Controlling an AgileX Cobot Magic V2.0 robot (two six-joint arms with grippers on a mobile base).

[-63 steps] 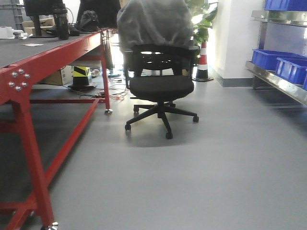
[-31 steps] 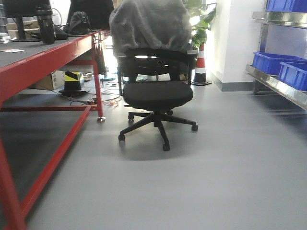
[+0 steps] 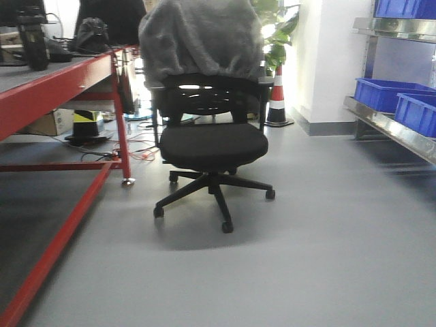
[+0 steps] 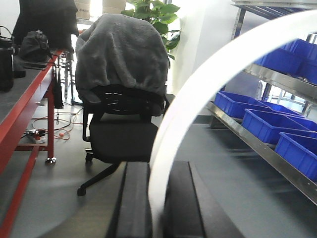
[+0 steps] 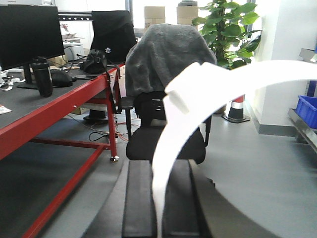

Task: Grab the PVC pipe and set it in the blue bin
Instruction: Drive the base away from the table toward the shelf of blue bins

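A PVC pipe (image 4: 182,105), a white curved flat band, rises from between the black fingers of my left gripper (image 4: 157,166) and arches up to the right; that gripper is shut on it. My right gripper (image 5: 159,166) is shut on a second white PVC pipe (image 5: 171,144), whose band bends right past a small flat tab (image 5: 184,95). Blue bins (image 4: 267,124) sit in a row on a metal shelf on the right, also seen as blue bins (image 3: 390,92) in the front view and a blue bin (image 5: 307,109) in the right wrist view. Neither gripper shows in the front view.
A black office chair (image 3: 208,143) draped with a grey cloth stands straight ahead on the grey floor. A red-framed table (image 3: 61,78) runs along the left. An orange-white cone (image 3: 276,95) and a plant stand behind the chair, and the metal shelf (image 3: 392,129) lines the right wall.
The front view has advanced: the chair looks larger and sits further left and lower, and the red table's near leg has slid out of the left edge.
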